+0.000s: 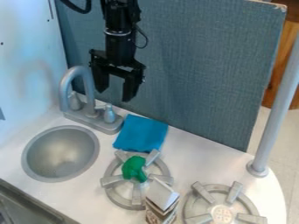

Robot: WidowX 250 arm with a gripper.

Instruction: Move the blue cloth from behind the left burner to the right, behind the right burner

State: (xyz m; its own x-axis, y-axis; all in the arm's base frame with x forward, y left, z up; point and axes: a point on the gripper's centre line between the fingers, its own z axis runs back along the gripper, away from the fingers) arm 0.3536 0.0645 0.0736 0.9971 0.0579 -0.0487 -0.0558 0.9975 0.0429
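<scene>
The open, empty claw [115,95] hangs above the back edge of the bench [88,197], near the tap [88,94]. A blue cloth [141,133] lies at that edge, between tap and burner [116,197]; the burner bears a green toy [133,168]. Nearer the front, a carton [161,194] stands upright. Left: sink [61,153].

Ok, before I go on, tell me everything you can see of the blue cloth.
The blue cloth is plain, bright and roughly square, with slightly uneven edges; it looks like soft fabric. It lies flat on the white counter, between the faucet and the upright gray-blue panel, behind the left burner. Its near edge comes close to the burner's prongs; whether they touch is unclear. Nothing rests on it.
</scene>
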